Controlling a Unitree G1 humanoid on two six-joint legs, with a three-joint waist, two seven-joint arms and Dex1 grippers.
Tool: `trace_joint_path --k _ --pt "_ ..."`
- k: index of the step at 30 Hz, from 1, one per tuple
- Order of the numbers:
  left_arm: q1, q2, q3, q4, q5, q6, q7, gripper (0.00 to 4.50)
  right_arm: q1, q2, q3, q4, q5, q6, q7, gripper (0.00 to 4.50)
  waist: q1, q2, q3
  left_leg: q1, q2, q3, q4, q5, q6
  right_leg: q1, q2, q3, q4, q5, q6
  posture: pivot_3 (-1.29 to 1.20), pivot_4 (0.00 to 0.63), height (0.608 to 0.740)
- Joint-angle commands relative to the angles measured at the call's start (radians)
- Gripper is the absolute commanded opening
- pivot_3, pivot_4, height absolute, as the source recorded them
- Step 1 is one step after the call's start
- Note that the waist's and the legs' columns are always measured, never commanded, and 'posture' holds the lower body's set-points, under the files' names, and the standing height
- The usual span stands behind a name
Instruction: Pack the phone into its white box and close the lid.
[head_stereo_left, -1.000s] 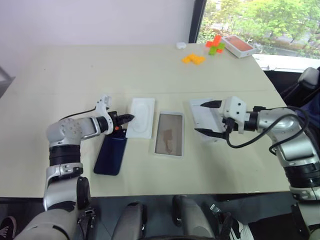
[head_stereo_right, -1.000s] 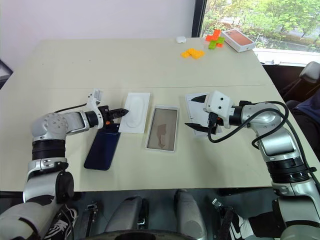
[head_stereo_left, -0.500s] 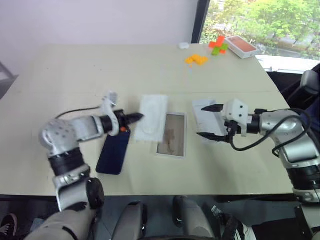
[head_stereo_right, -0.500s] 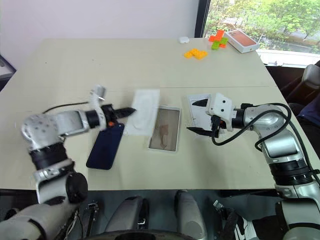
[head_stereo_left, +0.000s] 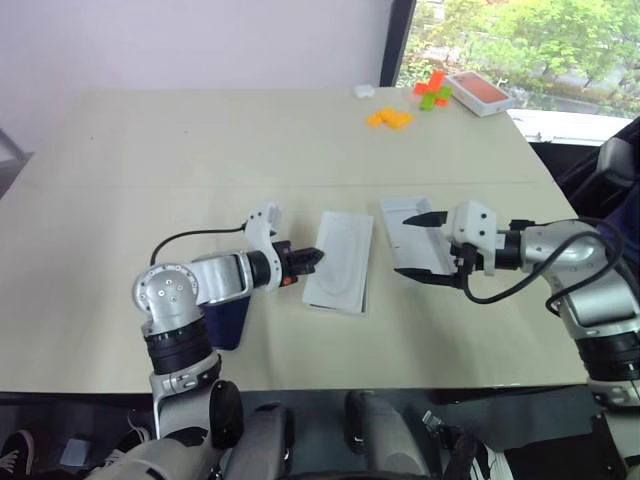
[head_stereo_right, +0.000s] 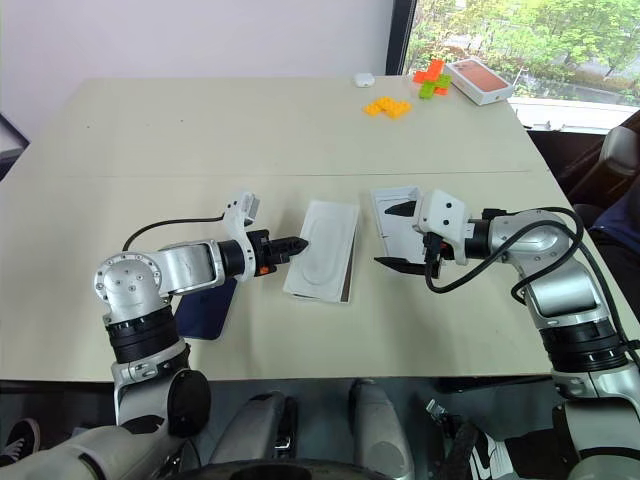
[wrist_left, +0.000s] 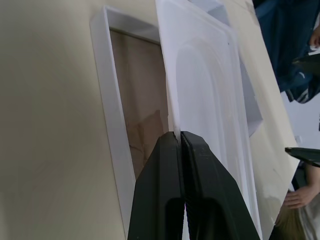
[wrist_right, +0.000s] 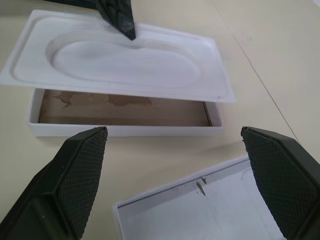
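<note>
So the big cream bench (head_stereo_left: 200, 150) has everything laid out in the middle. The left end effector (head_stereo_left: 312, 259) is pinched tight on the edge of a flat white card (head_stereo_left: 340, 260), a moulded sheet with a long oval dent pressed into it, and it's holding that card right over the white box (wrist_right: 120, 122), covering most of it. From the right wrist view you can see the shallow tray peeking out underneath with its tan-brown floor. The phone (head_stereo_right: 205, 308), dark navy and glossy, lies on the bench under the left forearm, well behind that end effector and mostly hidden by the arm. The lid (head_stereo_left: 410, 228) sits open side up just beside the box, pale inside, and the right end effector (head_stereo_left: 432, 246) hovers over it with its textured black fingers (wrist_right: 80, 175) spread wide, gripping nothing. Far corner near the window: an orange-topped box (head_stereo_left: 479, 91), some orange and green blocks (head_stereo_left: 430, 90), and a small white thing (head_stereo_left: 362, 91).
</note>
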Motion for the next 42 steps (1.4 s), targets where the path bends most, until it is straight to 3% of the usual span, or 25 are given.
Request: trace_joint_path --k 1,21,24,29,42 --pt "-0.011 -0.018 -0.002 -0.029 0.014 0.008 0.023 0.03 -0.01 -0.008 -0.029 -0.025 0.006 -0.006 -0.007 4.5 0.0 0.0 0.0 0.0 0.0 0.0 0.0 0.0 0.0 0.0 0.0 0.0 0.0 0.0 0.0 0.0 0.15 0.74" --pt "0.001 -0.052 -0.029 -0.08 0.131 0.002 -0.017 0.03 -0.013 -0.009 -0.028 -0.024 -0.002 -0.012 -0.016 4.5 0.0 0.0 0.0 0.0 0.0 0.0 0.0 0.0 0.0 0.0 0.0 0.0 0.0 0.0 0.0 0.0 0.15 0.74" --pt "-0.002 -0.059 -0.029 -0.082 0.147 0.0 -0.025 0.95 -0.013 -0.008 -0.027 -0.026 -0.004 -0.011 -0.018 4.5 0.0 0.0 0.0 0.0 0.0 0.0 0.0 0.0 0.0 0.0 0.0 0.0 0.0 0.0 0.0 0.0 0.15 0.74" --pt "-0.01 -0.044 -0.051 -0.098 0.162 -0.001 -0.052 3.33 -0.011 -0.007 -0.027 -0.028 -0.004 -0.01 -0.021 4.5 -0.001 0.0 0.0 0.0 0.0 0.0 0.0 0.0 0.0 0.0 0.001 0.0 0.0 0.0 0.0 0.0 0.15 0.74" --pt "-0.09 -0.027 0.015 -0.133 0.147 0.008 -0.076 3.33 -0.029 0.004 -0.019 -0.011 -0.005 -0.007 -0.025 4.5 -0.001 0.0 0.0 0.0 0.0 0.0 0.0 0.0 0.0 0.0 0.001 0.0 0.0 0.0 0.0 0.0 0.15 0.74"
